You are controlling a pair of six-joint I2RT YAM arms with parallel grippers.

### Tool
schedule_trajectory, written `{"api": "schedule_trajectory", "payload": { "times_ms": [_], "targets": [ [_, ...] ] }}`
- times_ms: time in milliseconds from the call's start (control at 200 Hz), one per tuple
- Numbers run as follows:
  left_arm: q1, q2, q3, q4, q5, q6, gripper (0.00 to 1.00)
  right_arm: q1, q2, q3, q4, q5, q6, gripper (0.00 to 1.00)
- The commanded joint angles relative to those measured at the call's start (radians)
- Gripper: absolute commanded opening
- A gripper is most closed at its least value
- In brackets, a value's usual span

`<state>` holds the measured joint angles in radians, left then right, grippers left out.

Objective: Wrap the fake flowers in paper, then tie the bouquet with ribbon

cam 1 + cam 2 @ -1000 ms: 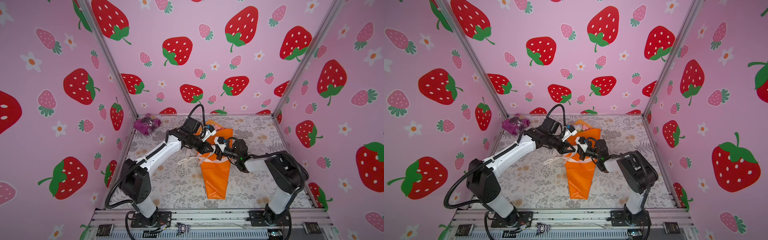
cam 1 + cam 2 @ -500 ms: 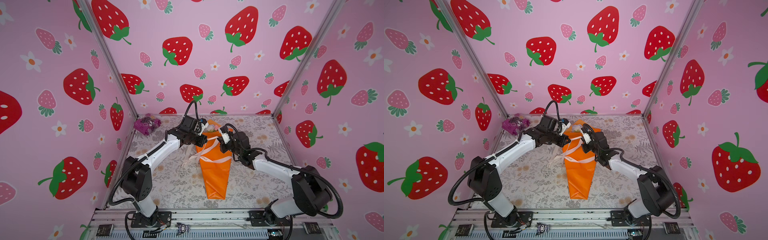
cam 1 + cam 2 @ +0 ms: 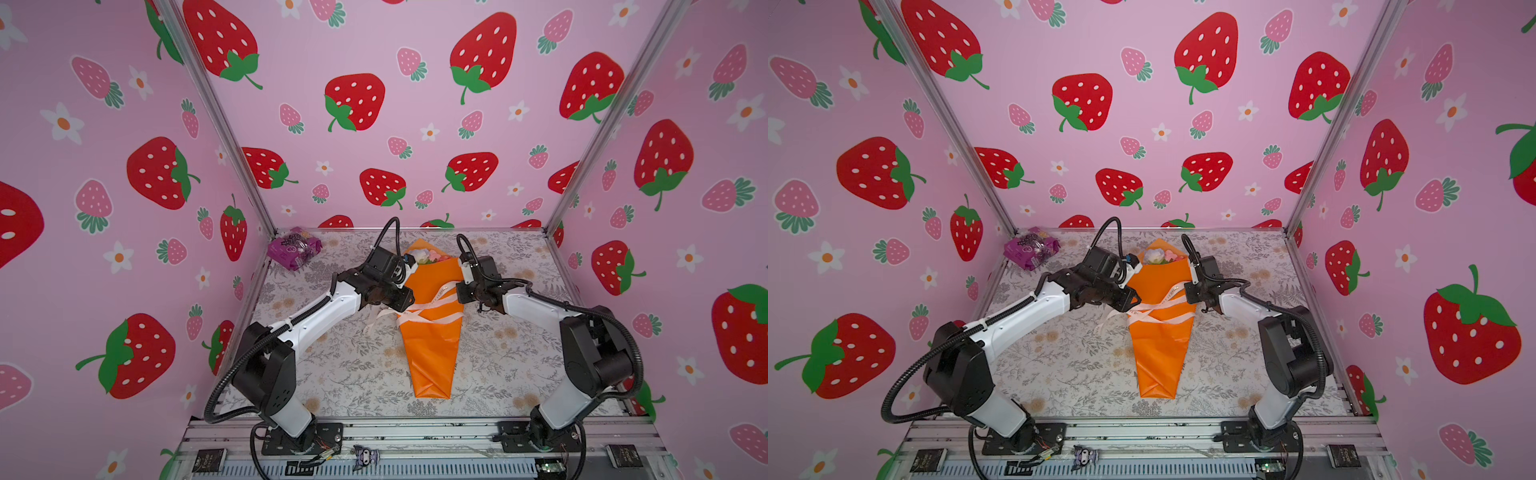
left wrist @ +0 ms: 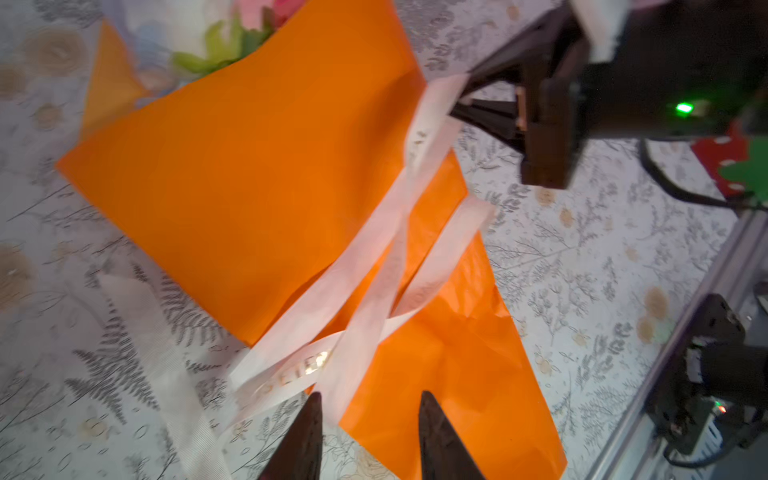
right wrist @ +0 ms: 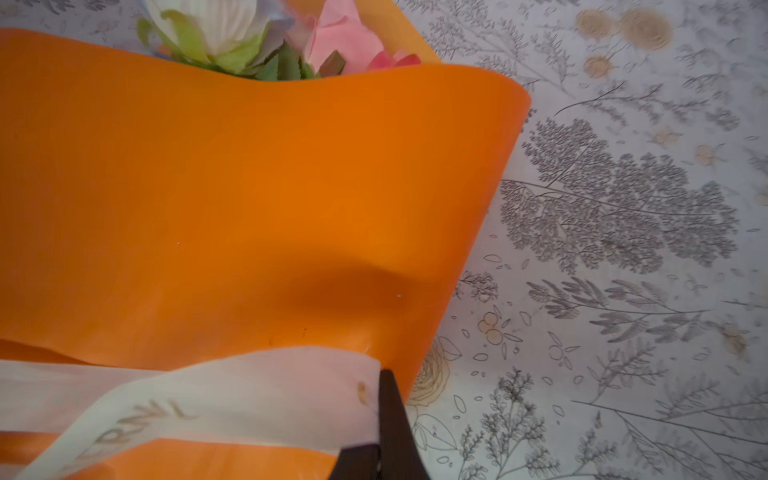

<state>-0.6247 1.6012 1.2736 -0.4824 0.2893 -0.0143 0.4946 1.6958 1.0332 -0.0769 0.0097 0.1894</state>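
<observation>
- While the ribbon (image 4: 374, 266) sits only as a loose cross, the step in hand looks like the first tie round the bouquet of fake flowers (image 3: 432, 316); nothing is cinched yet.
- Nearest: the pointed tail of the orange wrap (image 3: 432, 374) lies flat on the table (image 3: 353, 374), on the near side of both jaws and touched by neither.
- Btwn L and R jaws: ribbon strands cross over the wrap's middle, slack.
- left gripper (image 4: 370, 399): jaws spread, pinching nothing. One strand ends right at the gap, and a loose tail lies on the table just beside them, off the wrap.
- right gripper (image 4: 461, 93): jaws pressed together on a ribbon end at the wrap's opposite edge.
- Beyond both jaws: white + pink flower heads (image 5: 232, 29) at the wrap's open mouth. The purple packet (image 3: 294, 249) is well past the L jaws, not part of the job.
- Next, prob.: L jaws onto a free tail, close, pull opp. to R to draw the cross tight. The wrap looks thin, so go gently.
</observation>
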Motion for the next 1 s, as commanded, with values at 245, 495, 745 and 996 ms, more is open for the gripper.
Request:
{"api": "schedule_trajectory", "payload": {
  "times_ms": [245, 495, 745, 996],
  "targets": [
    [-0.200, 0.150, 0.014, 0.056, -0.122, 0.414, 0.44, -0.029, 0.005, 0.021, -0.008, -0.145, 0.042, 0.00],
    [-0.216, 0.225, 0.049, 0.103, -0.261, 0.492, 0.46, -0.063, 0.010, -0.005, 0.028, -0.219, 0.076, 0.01],
    [-0.211, 0.264, 0.050, 0.100, -0.317, 0.586, 0.47, -0.073, 0.032, -0.009, 0.046, -0.274, 0.094, 0.01],
    [-0.211, 0.310, 0.081, 0.071, -0.297, 0.631, 0.44, -0.073, 0.041, -0.012, 0.056, -0.304, 0.102, 0.02]
  ]
}}
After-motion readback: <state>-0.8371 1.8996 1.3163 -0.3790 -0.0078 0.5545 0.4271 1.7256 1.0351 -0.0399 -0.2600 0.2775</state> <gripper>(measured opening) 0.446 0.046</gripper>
